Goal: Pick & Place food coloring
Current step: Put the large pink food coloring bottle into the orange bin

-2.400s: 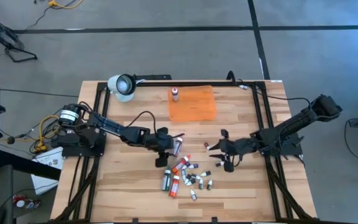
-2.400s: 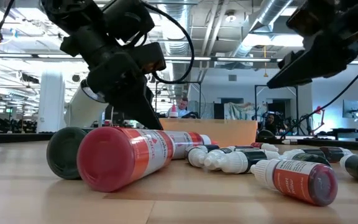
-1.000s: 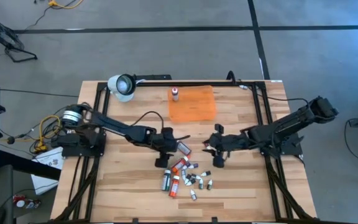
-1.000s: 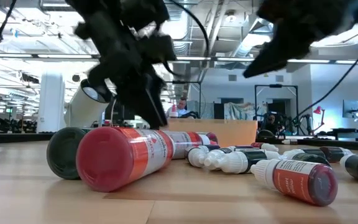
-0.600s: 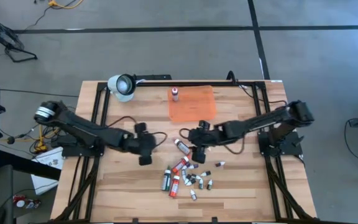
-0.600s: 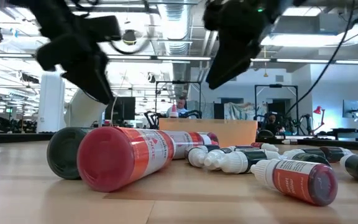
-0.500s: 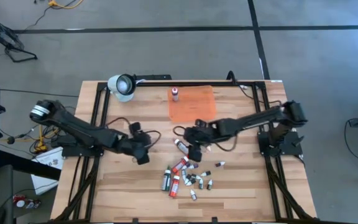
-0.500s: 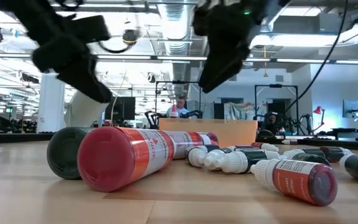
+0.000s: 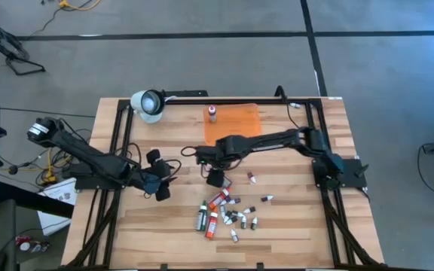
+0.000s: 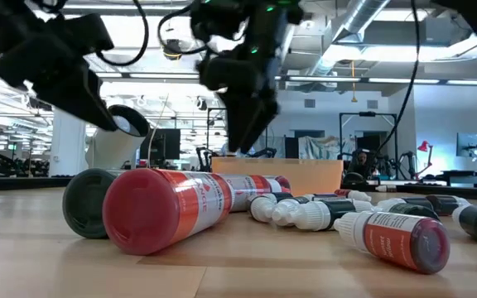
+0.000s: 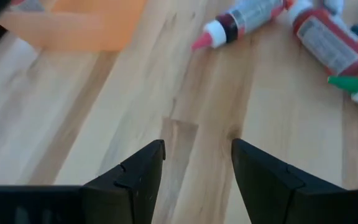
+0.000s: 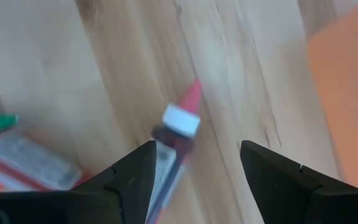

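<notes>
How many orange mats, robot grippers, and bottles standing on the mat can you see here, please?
Orange mat: 1
Bottle standing on the mat: 1
Grippers: 2 (left gripper, right gripper)
Total: 4

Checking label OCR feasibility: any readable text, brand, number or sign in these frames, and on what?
None readable.
Big red bottle: white triangle logo with print, too blurred.
Small red dropper: label print too blurred.
Red bottle: grey label block, unreadable.
Orange mat: no text.
</notes>
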